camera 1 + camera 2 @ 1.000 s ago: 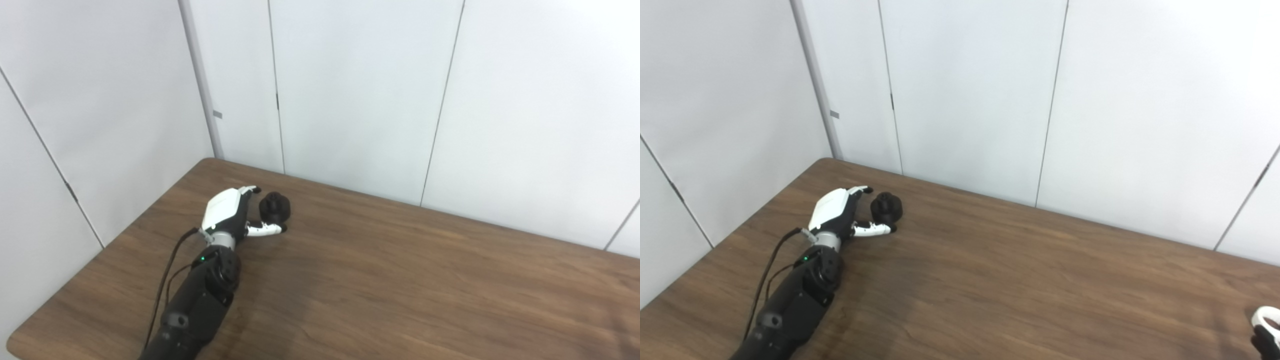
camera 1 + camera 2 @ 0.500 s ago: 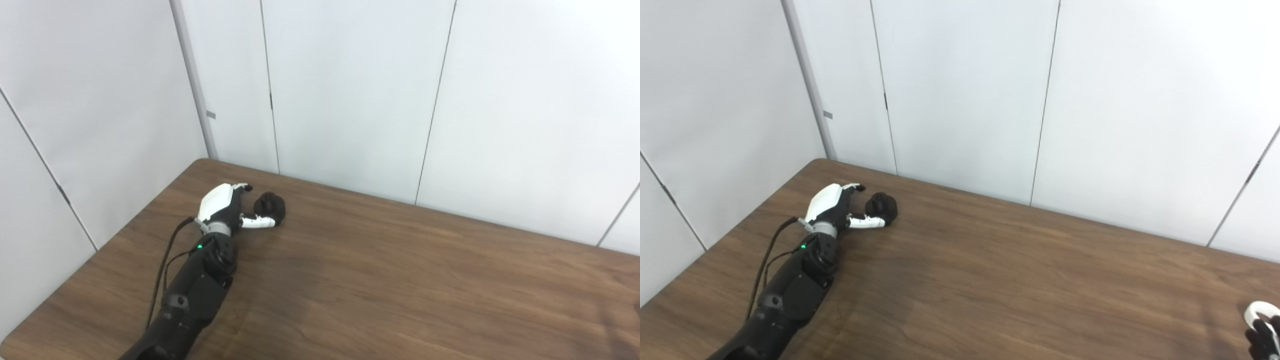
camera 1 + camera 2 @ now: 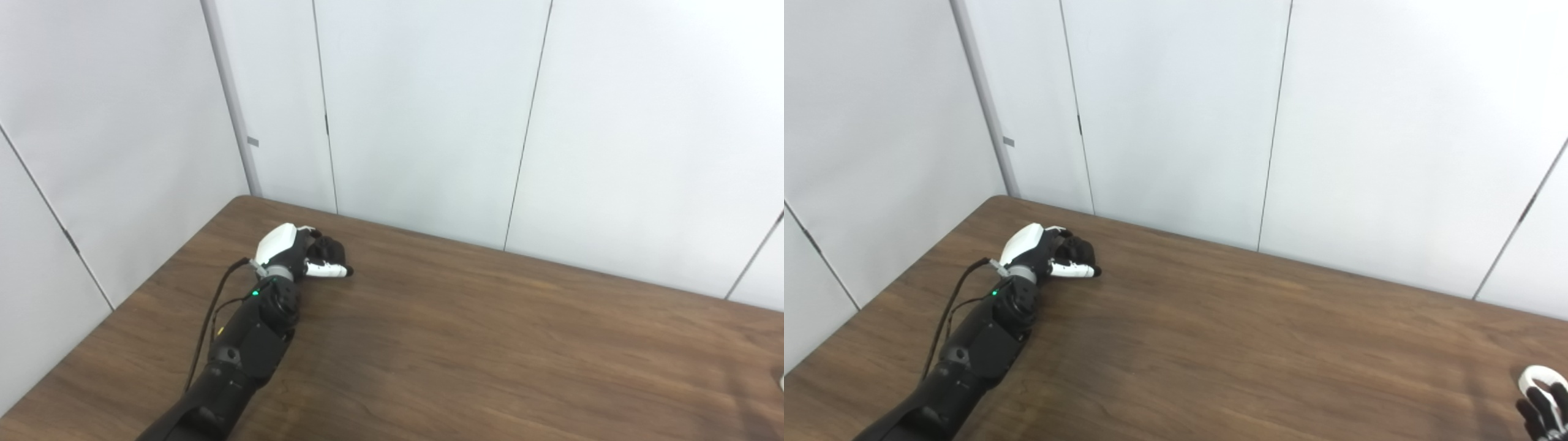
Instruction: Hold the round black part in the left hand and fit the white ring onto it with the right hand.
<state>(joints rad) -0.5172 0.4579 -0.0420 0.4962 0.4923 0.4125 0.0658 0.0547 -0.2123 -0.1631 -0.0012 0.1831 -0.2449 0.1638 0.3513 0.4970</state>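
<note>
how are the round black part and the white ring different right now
The round black part is dark and sits at the table's far left, wrapped by the left robot hand. The white ring is pale and lies at the right edge, with the right robot hand just reaching it, its grip unclear. Both are small round pieces low at the tabletop.

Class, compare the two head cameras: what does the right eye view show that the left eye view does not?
Only the right eye view shows the right hand at the bottom right corner, beside the white ring; whether it grips the ring cannot be told. The left eye view shows nothing extra that can be made out. Both show the left hand wrapped around the black part on the table.
</note>
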